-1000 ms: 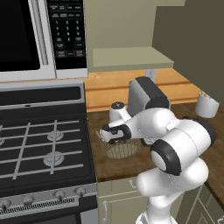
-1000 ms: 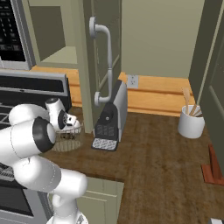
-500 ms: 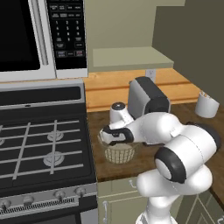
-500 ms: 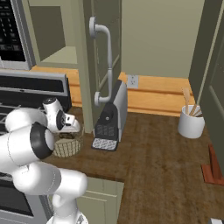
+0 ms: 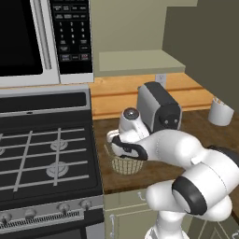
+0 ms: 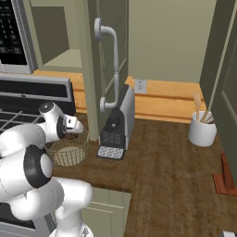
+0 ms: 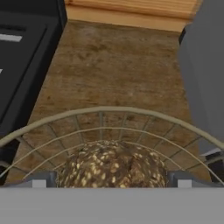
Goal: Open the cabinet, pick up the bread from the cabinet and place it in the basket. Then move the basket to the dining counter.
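The tan wire-mesh basket stands on the brown worktop beside the stove. The bread, a dark-brown seeded lump, is held between my fingers, ringed by the basket's rim. My gripper hangs over the basket, pointing down, and is closed on the bread. One fingertip stands on each side of the bread, touching it. The cabinet stands open, its door edge-on with the silver bar handle facing me, and its shelf is bare. The dining counter is out of view.
A grey coffee machine stands right behind the basket, close to it. The gas stove lies to the left, under a microwave. A white utensil pot sits far right on the worktop.
The hand has stayed over the basket with its jaws closed on the bread. My elbow has sunk a little lower. The basket has shifted a little toward the front.
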